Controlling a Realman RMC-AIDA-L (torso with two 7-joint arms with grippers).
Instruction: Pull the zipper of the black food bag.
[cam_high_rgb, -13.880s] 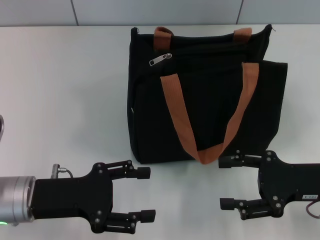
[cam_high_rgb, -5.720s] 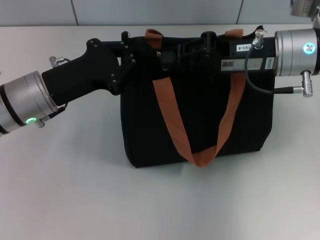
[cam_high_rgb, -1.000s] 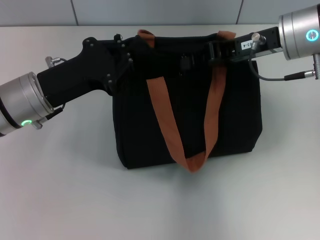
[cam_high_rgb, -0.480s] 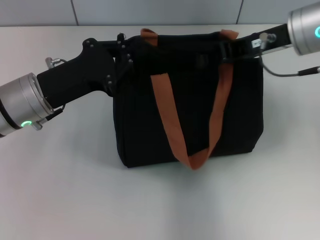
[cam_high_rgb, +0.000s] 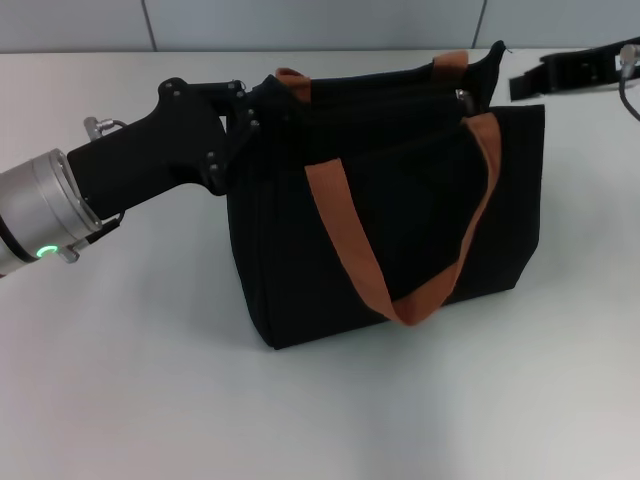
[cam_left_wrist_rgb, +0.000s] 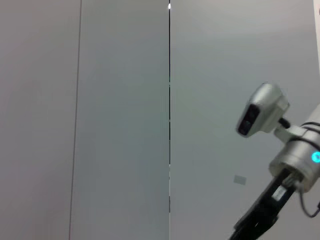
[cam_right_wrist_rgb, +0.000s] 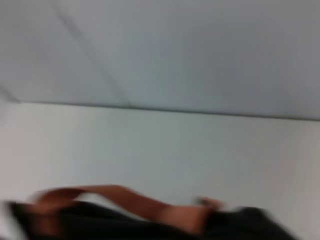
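At 10 o'clock the left gripper (cam_high_rgb: 262, 98) meets the bag (cam_high_rgb: 400, 230), fingers unclear; zipper (cam_high_rgb: 463, 96) apparently pulled across; right gripper (cam_high_rgb: 525, 82) off at 2 o'clock, fingers unclear.

The left gripper (cam_high_rgb: 262, 100) has its fingertips lost against the black food bag (cam_high_rgb: 400, 230) at the rim's left corner. The right gripper (cam_high_rgb: 520, 82), beside the bag's right corner, is cut off; its grip is perhaps unreadable.
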